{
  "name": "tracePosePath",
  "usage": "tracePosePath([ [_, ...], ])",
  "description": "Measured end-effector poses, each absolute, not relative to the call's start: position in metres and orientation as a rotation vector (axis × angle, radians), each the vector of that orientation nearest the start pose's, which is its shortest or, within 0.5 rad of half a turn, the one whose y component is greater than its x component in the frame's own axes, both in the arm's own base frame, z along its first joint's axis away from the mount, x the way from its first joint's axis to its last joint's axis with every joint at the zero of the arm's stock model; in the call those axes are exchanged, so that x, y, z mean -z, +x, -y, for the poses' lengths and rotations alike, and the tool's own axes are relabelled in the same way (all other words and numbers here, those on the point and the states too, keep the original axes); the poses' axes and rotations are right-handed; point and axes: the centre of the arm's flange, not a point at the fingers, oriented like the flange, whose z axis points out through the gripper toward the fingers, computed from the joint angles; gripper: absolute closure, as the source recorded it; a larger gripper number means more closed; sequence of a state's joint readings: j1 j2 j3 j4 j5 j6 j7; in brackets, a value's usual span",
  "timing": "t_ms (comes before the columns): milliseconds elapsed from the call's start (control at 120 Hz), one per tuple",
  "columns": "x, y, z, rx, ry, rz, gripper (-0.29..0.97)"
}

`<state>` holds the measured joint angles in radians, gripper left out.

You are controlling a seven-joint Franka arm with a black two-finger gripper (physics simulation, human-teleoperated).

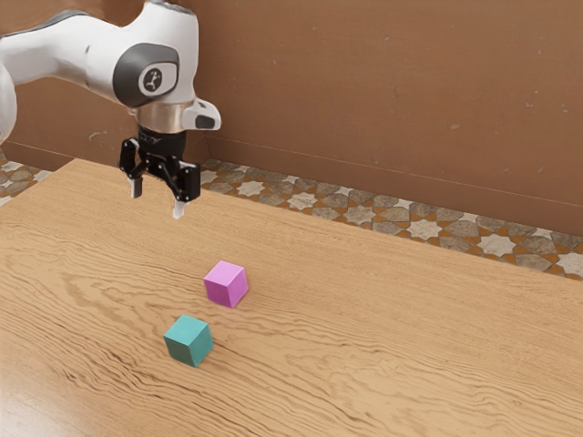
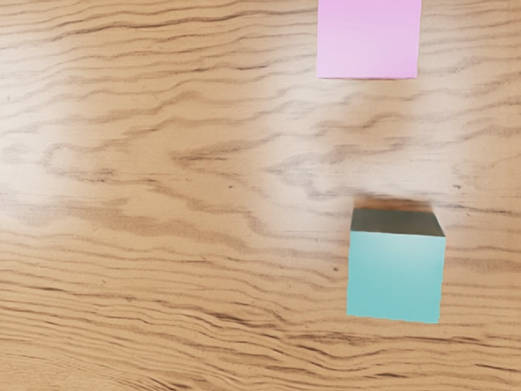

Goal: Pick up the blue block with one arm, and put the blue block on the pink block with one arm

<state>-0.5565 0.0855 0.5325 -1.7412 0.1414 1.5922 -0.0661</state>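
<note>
A blue-green block [image 1: 189,340] rests on the wooden table [image 1: 410,346], toward the front. Just behind it, slightly toward the exterior view's right, sits a pink block [image 1: 226,283]; the two are apart. My gripper [image 1: 158,198] hangs high above the table, well back and toward the exterior view's left of both blocks, open with nothing between its fingers. From the hand's camera the blue block [image 2: 396,265] and the pink block [image 2: 369,37] lie on the wood grain below, a gap between them.
The table's far edge borders a patterned tile floor [image 1: 410,218] and a brown wall [image 1: 383,82]. Bare wood surrounds both blocks on every side.
</note>
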Motion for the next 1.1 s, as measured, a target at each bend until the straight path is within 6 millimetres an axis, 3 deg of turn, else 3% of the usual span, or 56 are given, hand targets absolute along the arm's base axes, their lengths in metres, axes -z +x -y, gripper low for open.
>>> tracePosePath([
  [225,-0.423,0.548,0.018,-0.330,-3.012,0.094,0.00],
  [392,-0.379,0.533,0.018,-0.353,-3.040,0.176,0.00],
  [617,-0.388,0.511,0.016,-0.278,-3.094,0.213,0.00],
  [817,-0.393,0.501,-0.001,-0.280,-3.065,0.160,0.00],
  [942,-0.382,0.488,-0.010,-0.344,-3.051,0.139,0.00],
  [1100,-0.363,0.478,0.005,-0.409,-3.030,0.066,0.00],
])
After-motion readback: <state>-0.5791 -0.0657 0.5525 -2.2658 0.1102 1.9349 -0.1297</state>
